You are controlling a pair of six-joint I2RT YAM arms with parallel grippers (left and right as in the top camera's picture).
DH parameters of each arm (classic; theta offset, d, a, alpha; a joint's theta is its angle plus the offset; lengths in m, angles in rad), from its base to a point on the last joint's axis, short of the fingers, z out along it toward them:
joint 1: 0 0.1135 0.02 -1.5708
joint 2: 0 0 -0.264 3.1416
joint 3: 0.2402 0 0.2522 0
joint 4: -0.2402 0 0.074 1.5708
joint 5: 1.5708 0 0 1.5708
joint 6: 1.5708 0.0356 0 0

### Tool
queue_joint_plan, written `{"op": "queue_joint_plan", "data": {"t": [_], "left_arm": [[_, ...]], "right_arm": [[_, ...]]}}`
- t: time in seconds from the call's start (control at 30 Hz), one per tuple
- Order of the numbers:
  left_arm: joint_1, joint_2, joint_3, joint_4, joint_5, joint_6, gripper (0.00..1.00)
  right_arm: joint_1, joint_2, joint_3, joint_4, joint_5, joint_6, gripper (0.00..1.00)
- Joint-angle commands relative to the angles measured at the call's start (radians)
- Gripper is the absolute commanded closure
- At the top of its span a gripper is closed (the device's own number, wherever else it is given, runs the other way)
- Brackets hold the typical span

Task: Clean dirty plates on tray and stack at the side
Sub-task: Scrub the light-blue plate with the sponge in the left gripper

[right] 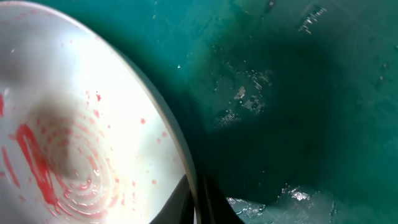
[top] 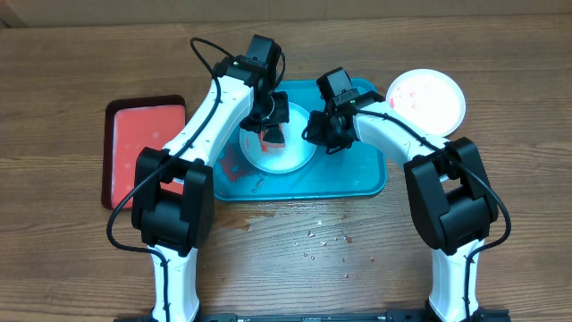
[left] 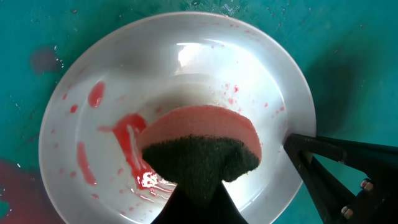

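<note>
A pale plate [top: 290, 159] with red sauce smears sits on the teal tray [top: 357, 174]. My left gripper [top: 272, 132] is shut on a pink sponge with a dark scouring face [left: 205, 134] and holds it above the plate [left: 186, 68], jaws at the bottom of the left wrist view [left: 198, 202]. My right gripper [top: 315, 132] is shut on the plate's right rim; the rim runs between its fingers [right: 198, 202]. Plate [right: 93, 112] and wet tray floor [right: 298, 93] show there. A white plate [top: 427, 98] lies on the table beyond the tray's right corner. The yellow-green plate is out of view.
A smaller dark-rimmed red tray [top: 143, 148] lies left of the teal tray. Red smears and water mark the teal tray floor [left: 43, 59]. Small crumbs and drops [top: 322, 237] are scattered on the wooden table in front of the tray.
</note>
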Motion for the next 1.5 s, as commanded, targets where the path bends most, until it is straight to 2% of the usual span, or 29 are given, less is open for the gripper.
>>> {"op": "queue_joint_plan", "data": {"t": [0.0,0.13,0.47,0.6,0.87,0.97,1.1,1.23,1.37,1.47], "left_arm": [[0.001,0.01,-0.01,0.003,-0.01,-0.026,0.96],[-0.014,0.01,-0.056,0.046,-0.01,-0.07,0.96],[-0.031,0.01,-0.197,0.284,-0.011,-0.111,0.96],[-0.031,0.01,-0.251,0.384,-0.071,-0.111,0.96],[-0.029,0.01,-0.303,0.344,-0.154,-0.104,0.94],[-0.026,0.01,-0.302,0.311,-0.253,-0.081,0.96],[-0.016,0.005,-0.295,0.292,-0.415,0.051,0.96],[-0.006,-0.011,-0.257,0.241,-0.545,0.071,0.96],[-0.004,-0.014,-0.172,0.179,-0.539,0.07,0.96],[-0.004,-0.014,-0.112,0.157,-0.449,0.07,0.96]], "right_arm": [[-0.002,0.025,-0.02,-0.002,0.019,0.0,0.96],[-0.002,0.025,-0.02,0.006,0.018,0.001,0.96],[-0.002,0.025,-0.02,0.014,0.019,0.001,0.96],[-0.002,0.025,-0.02,0.013,0.019,0.001,0.96],[-0.002,0.025,-0.021,0.012,0.019,0.001,0.96],[-0.002,0.025,-0.022,0.008,0.019,0.001,0.96],[-0.002,0.025,-0.022,0.005,0.019,0.001,0.96],[-0.002,0.025,-0.022,0.006,0.019,0.001,0.96],[-0.002,0.025,-0.022,0.008,0.019,0.001,0.96],[-0.002,0.025,-0.022,0.009,0.019,0.001,0.96]]}}
